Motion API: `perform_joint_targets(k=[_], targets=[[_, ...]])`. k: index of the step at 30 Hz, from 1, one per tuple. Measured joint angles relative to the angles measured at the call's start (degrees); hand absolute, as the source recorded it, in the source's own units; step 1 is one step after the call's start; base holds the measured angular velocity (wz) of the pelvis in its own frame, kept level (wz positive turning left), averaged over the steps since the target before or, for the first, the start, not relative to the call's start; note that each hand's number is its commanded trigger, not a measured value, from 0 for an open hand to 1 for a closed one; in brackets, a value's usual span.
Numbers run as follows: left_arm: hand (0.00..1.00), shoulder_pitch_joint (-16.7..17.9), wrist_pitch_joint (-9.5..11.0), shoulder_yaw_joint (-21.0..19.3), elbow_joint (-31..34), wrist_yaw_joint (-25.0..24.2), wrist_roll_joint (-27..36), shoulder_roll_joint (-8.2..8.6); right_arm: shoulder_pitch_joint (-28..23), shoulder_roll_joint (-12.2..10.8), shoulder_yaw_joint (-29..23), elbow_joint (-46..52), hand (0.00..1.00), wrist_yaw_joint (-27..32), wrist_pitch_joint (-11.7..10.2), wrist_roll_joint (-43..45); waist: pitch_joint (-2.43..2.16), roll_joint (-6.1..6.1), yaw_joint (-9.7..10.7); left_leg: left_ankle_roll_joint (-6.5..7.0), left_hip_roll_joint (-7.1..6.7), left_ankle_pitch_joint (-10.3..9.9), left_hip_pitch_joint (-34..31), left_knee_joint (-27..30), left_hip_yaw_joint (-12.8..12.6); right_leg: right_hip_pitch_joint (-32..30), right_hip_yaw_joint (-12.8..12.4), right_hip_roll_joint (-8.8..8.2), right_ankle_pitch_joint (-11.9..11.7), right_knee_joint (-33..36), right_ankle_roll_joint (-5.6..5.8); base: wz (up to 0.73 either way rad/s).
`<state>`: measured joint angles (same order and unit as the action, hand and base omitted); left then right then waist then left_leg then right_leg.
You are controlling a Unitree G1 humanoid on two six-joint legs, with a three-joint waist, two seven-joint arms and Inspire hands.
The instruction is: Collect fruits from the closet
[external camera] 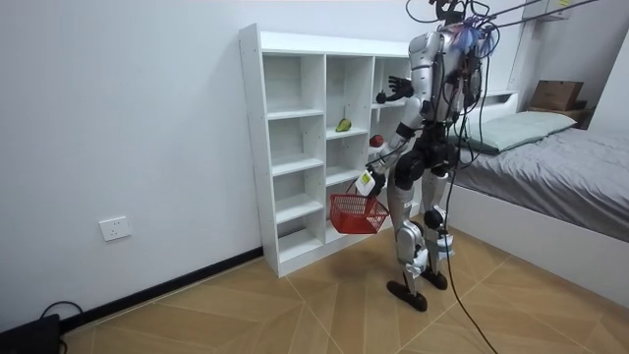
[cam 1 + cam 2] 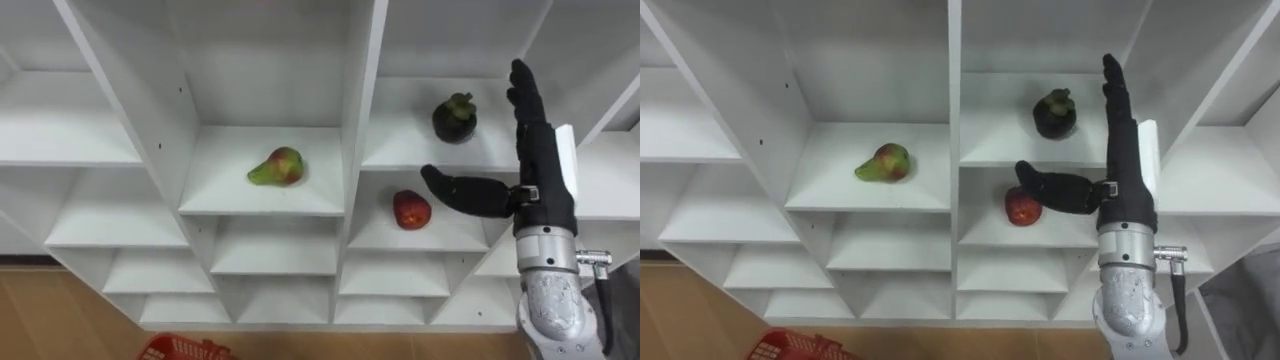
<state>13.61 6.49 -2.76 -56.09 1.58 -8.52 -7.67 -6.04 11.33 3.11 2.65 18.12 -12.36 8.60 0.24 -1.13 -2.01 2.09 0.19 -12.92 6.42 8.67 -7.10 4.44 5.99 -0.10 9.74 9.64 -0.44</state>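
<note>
three fruits still sit in the closet (image 2: 262,195): a pear (image 2: 277,167) at frame centre-left, a dark mangosteen (image 2: 454,118) upper right, and a red apple (image 2: 411,210) in the compartment below it. the right hand (image 2: 545,170) is raised at the right edge, spread flat with the thumb just beside the apple and holding nothing. the red basket (image 2: 180,349) at the bottom left hangs from the left hand (image 1: 368,182), whose grip i cannot tell. collecting looks barely begun, and the mangosteen seems the likely first pick.
</note>
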Motion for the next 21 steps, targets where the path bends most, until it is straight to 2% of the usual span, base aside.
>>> perform_joint_targets(k=[6,10,17,21], targets=[[1.00,0.1,-0.3,0.0,0.0,0.0,-0.2,0.01,1.5,0.2,-0.4,-0.3,0.00,0.2,0.0,-2.7,-0.09,-0.74,0.0,-0.04,0.02,0.0,0.2,0.0,0.7,0.5,1.0,-0.05,0.0,-0.1,0.00,0.06],[1.00,0.1,-0.3,0.0,0.0,0.3,-1.1,0.00,3.7,0.2,-0.6,-4.0,0.00,0.5,0.0,-4.1,-0.07,-0.73,-0.1,0.01,0.05,0.1,0.2,0.2,0.9,0.5,1.4,-0.29,0.0,-0.1,0.00,0.02],[1.00,0.2,-0.8,-0.1,0.0,0.5,-1.2,-0.02,4.3,0.2,-0.7,-5.7,0.00,-0.1,0.0,-5.0,0.04,-0.54,-0.1,0.06,-0.03,0.3,0.1,0.2,1.1,0.6,1.9,-0.50,0.0,0.0,0.01,0.02],[1.00,0.4,-1.2,-0.1,0.1,0.5,-1.1,0.05,5.8,0.2,-1.1,-7.1,0.00,-0.2,1.3,-6.2,0.01,-0.64,-0.3,0.06,-0.05,0.3,0.1,0.2,1.2,0.6,1.9,-0.48,0.0,0.0,0.01,0.00]])
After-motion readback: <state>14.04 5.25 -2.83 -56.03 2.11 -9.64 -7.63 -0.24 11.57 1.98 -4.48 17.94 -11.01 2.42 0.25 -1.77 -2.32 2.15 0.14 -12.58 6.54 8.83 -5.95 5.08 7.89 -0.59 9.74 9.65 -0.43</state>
